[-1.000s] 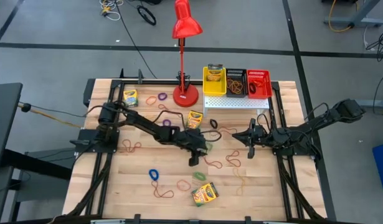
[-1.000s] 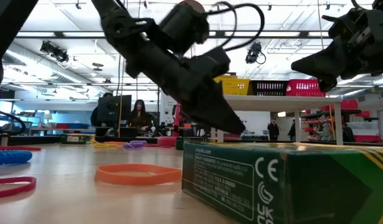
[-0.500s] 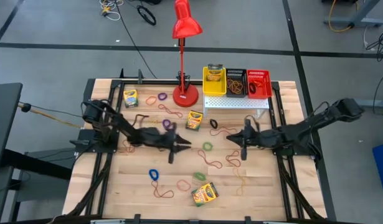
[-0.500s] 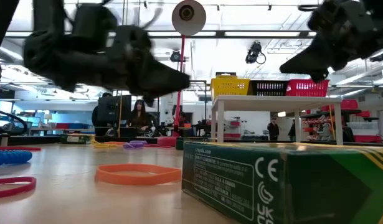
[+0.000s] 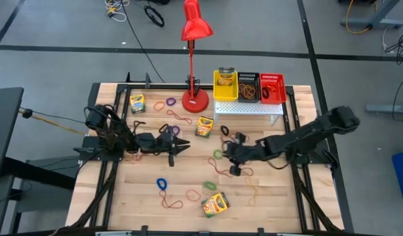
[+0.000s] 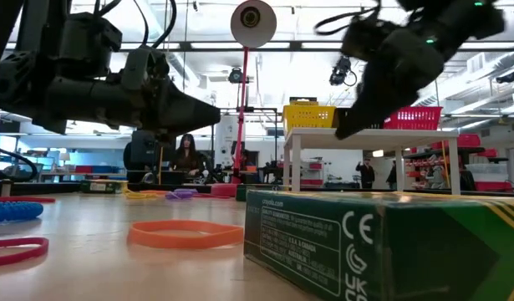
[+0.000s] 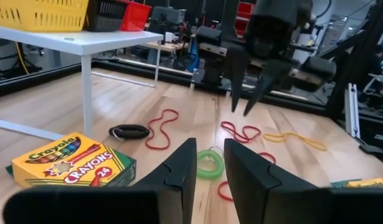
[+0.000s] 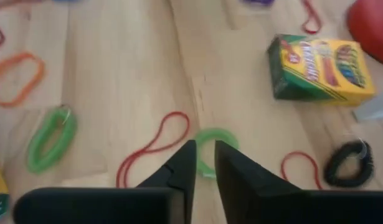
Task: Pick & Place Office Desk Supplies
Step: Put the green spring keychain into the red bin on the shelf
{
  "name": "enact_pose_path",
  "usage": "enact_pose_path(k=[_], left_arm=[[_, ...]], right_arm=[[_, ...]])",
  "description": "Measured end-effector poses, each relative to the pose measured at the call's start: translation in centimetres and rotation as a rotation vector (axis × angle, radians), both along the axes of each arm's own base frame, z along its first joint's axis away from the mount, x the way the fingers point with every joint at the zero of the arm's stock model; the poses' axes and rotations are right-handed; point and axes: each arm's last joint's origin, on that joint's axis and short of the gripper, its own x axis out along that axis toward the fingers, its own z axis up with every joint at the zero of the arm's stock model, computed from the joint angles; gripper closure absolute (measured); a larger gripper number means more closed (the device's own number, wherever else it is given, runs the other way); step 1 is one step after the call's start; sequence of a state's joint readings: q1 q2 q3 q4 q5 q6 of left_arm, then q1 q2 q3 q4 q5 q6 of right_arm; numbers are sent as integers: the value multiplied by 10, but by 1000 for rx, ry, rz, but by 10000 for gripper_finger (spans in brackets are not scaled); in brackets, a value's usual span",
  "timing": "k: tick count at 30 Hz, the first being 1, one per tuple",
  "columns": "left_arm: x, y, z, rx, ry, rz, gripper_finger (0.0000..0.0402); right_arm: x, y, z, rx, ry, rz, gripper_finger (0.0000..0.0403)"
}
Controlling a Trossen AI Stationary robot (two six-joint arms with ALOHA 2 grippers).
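Observation:
Crayon boxes lie flat on the table (image 5: 137,103), (image 5: 204,126), (image 5: 215,204); the last fills the low view (image 6: 382,247). Rubber bands of several colours are scattered over the wood. My right gripper (image 5: 229,158) is open and hangs above the table, just right of a green band (image 5: 218,155) that shows past its fingers (image 8: 213,144). My left gripper (image 5: 183,147) is open by a narrow gap, held level at the table's left half, and points toward that same green band (image 7: 208,163). My right gripper (image 7: 250,93) also shows there, pointing down.
A red lamp's base (image 5: 195,99) stands at the far edge. Yellow (image 5: 226,85), black (image 5: 248,86) and red (image 5: 272,87) bins sit on a white stand (image 5: 248,107). A black coil (image 5: 225,130), a red band (image 8: 155,148) and another green band (image 8: 49,138) lie nearby.
My left gripper has drawn back from the table's middle toward its left edge and levelled out. My right gripper has reached toward the table's left edge, coming close to the green band. No thing on the table has moved.

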State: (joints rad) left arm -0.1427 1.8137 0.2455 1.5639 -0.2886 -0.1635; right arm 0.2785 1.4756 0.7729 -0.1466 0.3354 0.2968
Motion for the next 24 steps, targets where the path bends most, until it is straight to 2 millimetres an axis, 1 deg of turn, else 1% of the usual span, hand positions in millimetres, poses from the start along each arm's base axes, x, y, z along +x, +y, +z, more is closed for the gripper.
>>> enact_pose_path(k=[5,11,15,24], left_arm=[[0,0,0,2,-2,0,314],[2,0,1,2,-9,0,314],[3,0,2,1,-11,-1,314],[5,-1,2,1,-11,-1,314]], right_arm=[[18,0,-9,-63,174,22,297],[39,-2,-25,-77,255,77,277],[49,-4,-35,-80,291,107,280],[55,-14,-54,-49,353,107,309]])
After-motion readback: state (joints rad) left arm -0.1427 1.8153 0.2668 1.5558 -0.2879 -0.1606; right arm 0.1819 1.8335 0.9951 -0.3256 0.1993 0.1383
